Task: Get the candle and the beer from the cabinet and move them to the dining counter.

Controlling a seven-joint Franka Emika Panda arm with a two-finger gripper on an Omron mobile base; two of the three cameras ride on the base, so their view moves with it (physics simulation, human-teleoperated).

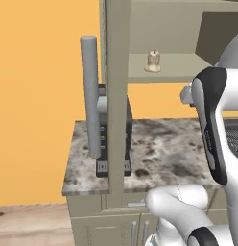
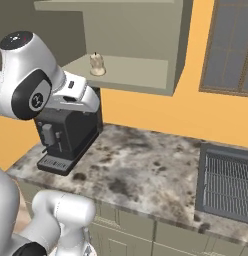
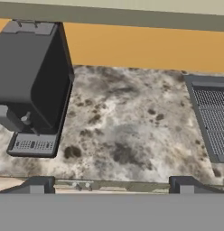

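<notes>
Cabinet (image 1: 116, 96) stands open above your bench (image 1: 159, 149); its shelf holds one candle (image 1: 153, 61), upright, long axis vertical, wick end up, near the front edge. You have the tool (image 3: 111, 186) spread wide and empty, looking down over the bench, with the coffee machine (image 3: 32, 85) to its left

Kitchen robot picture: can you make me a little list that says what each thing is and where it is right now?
candle: standing upright on the bottom shelf of the cabinet
cabinet door: swung open, seen edge-on, with its bar handle toward us
beer: cannot tell where it is
coffee machine: on the marble counter under the cabinet
gripper: open, holding nothing, looking down over the counter
</notes>
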